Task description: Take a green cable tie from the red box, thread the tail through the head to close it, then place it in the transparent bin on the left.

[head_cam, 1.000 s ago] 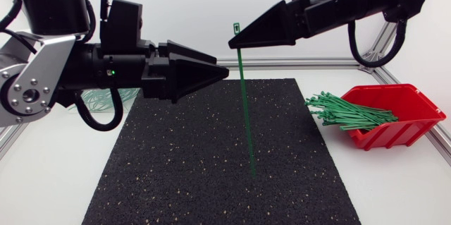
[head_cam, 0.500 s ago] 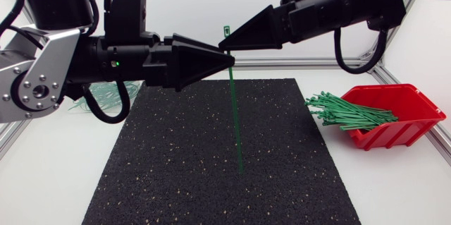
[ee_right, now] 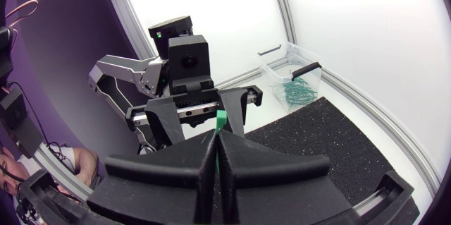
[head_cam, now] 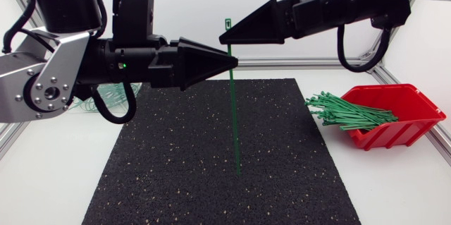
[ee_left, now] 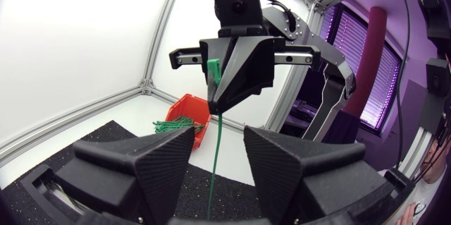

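Grip: right gripper (head_cam: 224, 39) clenched on cable tie (head_cam: 235, 119) just below its head, strap hanging toward mat (head_cam: 162, 175). Strap passes between the released, spread fingers of left gripper (head_cam: 234, 61). Risk: uneven closing shoves the strap sideways, twisting it in the pinch.

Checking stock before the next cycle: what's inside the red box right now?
A loose bundle of green cable ties lies in the red box, their ends sticking out past its rim. The floor beneath them is covered, so anything underneath cannot be seen.
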You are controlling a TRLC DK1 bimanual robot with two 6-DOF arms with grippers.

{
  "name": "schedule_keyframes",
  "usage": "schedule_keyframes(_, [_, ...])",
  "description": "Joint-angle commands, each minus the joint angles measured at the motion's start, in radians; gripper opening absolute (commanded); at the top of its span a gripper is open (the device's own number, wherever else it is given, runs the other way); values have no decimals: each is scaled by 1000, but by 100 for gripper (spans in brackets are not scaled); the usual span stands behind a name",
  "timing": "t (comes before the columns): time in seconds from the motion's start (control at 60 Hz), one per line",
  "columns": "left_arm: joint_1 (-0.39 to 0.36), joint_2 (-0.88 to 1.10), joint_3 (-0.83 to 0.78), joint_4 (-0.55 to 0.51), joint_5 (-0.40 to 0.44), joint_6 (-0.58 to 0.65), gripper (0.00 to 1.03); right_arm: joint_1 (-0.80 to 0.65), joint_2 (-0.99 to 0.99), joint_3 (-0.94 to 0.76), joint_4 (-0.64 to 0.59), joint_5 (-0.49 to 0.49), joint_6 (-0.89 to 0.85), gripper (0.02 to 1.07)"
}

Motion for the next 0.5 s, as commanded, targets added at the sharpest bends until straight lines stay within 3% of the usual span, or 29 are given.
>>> schedule_keyframes(0.0, [-4, 17, 5, 27, 13, -25, 44, 6, -12, -27, 8, -6, 20, 7])
schedule_keyframes(0.183, [1, 18, 5, 34, 13, -25, 42, 6, -12, -41, 16, -6, 20, 7])
schedule_keyframes(0.383, [1, 29, 5, 53, 13, -25, 25, 4, -18, -47, 22, -5, 19, 7])
schedule_keyframes(0.483, [3, 32, 2, 53, 13, -33, 23, 6, -23, -47, 28, -3, 22, 7])
